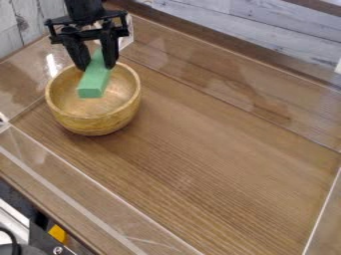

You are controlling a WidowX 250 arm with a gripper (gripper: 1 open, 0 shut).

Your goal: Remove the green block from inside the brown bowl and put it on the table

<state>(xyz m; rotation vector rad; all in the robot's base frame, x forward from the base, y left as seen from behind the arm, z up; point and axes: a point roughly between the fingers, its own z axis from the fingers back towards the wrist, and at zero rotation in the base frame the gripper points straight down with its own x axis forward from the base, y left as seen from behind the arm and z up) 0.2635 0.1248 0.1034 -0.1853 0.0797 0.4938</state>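
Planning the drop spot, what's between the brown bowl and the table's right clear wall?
Only bare table between the brown bowl and the clear wall, in the camera view.

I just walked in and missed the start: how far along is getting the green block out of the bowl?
Done: the gripper has its jaws closed on the upper end of the green block. In hand: the block hangs tilted over the inside of the brown bowl, whether it touches the bowl is unclear. Left: carrying it past the rim and setting it on the table.

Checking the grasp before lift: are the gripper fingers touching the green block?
Touching. The camera view shows the gripper fingers closed on the upper end of the green block, which hangs tilted over the brown bowl.
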